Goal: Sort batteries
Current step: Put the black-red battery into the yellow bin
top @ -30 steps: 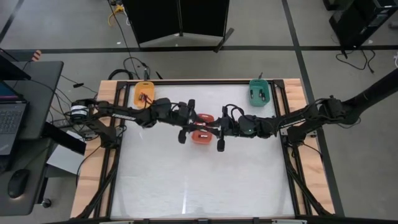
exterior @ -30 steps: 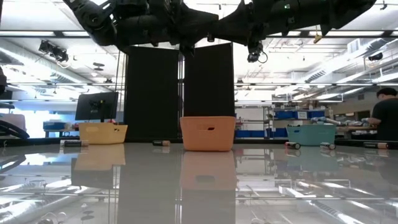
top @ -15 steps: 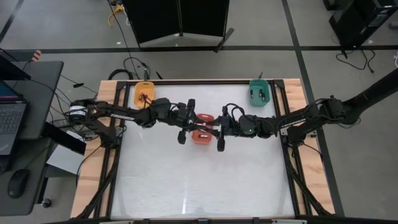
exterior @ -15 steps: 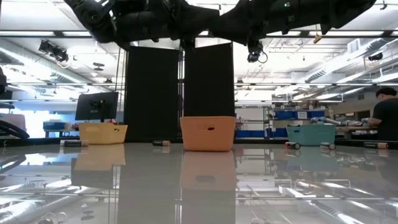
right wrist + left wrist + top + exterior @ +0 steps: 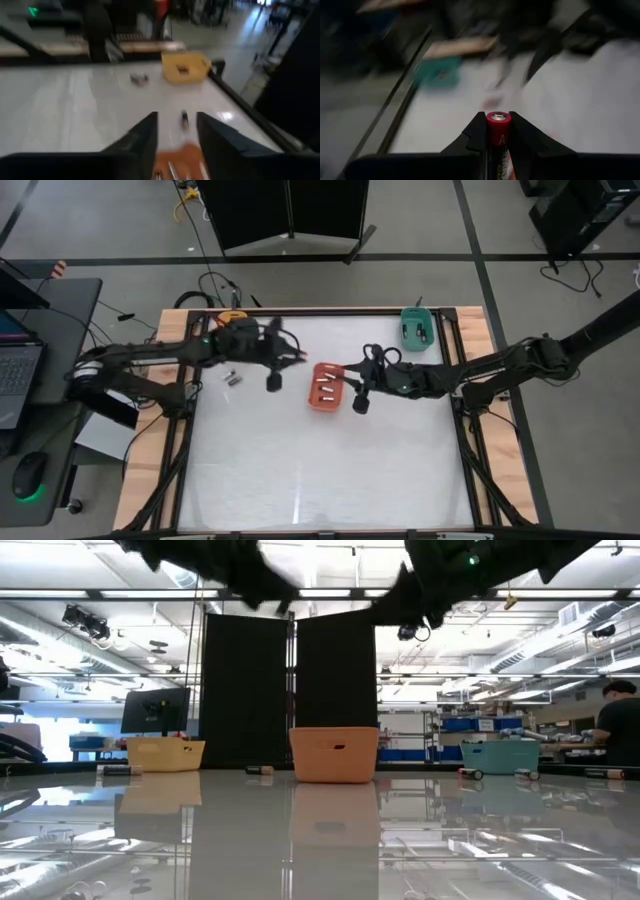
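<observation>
Red-banded battery [image 5: 498,137] now clamped in left claw [image 5: 285,358], seemingly taken over from right claw above red-orange tray [image 5: 326,385]

near half of table [image 5: 320,480]: free | obstacle: red-orange tray [image 5: 325,387] mid-table

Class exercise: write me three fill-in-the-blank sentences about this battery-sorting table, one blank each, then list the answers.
1. The left gripper is shut on a ____.
2. The red-orange tray in the middle of the table holds ____ batteries.
3. The right gripper has its fingers ____ and holds nothing.

Missing words: battery; three; open
</observation>
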Tool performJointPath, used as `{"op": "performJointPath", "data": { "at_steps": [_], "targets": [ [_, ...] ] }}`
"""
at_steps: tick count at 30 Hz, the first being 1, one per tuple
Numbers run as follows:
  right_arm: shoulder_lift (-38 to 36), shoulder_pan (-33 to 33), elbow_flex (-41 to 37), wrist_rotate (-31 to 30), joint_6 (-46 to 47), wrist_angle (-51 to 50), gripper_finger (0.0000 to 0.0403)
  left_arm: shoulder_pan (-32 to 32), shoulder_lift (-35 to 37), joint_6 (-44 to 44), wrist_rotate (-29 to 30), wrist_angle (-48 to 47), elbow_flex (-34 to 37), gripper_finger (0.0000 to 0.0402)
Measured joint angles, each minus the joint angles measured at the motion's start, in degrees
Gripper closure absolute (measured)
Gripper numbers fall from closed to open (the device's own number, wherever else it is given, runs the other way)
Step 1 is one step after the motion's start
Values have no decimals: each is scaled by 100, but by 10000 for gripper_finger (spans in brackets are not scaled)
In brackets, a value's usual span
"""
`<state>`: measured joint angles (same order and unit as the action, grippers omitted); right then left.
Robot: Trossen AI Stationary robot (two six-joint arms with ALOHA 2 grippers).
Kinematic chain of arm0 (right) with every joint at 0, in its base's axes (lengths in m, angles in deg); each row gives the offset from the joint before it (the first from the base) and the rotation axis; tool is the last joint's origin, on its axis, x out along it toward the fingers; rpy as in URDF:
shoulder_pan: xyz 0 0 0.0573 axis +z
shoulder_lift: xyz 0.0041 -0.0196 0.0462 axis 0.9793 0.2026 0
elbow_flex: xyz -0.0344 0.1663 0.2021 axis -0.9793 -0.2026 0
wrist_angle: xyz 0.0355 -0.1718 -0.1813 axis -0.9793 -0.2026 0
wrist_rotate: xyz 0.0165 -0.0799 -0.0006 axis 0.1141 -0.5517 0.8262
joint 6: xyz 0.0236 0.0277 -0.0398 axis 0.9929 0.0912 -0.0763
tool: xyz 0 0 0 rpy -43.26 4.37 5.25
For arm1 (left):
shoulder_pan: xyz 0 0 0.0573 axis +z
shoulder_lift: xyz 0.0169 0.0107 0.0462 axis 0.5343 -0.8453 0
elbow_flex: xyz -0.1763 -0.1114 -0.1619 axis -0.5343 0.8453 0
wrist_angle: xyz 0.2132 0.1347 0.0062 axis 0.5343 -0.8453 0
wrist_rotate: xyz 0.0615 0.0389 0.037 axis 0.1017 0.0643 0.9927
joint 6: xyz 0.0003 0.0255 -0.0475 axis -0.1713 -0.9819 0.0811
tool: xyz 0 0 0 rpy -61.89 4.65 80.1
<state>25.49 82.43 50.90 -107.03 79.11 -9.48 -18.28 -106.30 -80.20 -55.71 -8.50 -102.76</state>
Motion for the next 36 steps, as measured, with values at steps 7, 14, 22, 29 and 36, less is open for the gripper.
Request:
{"op": "performJointPath", "data": {
  "at_steps": [7,14,22,29,36],
  "targets": [
    [42,4,-2,-70,107,-674,391,1083,584,495,1144,-2598,-133,345],
    [46,4,-7,-112,222,-849,388,2728,244,592,1518,-3526,-122,345],
    [46,4,-7,-110,255,-1008,387,3920,-891,587,1492,-3574,-121,345],
    [46,4,-7,-110,222,-1006,392,4196,-1876,758,1489,-3540,-119,345],
    [46,4,-7,-110,210,-1050,395,4197,-2402,905,1489,-3335,-119,345]
  ]
}}
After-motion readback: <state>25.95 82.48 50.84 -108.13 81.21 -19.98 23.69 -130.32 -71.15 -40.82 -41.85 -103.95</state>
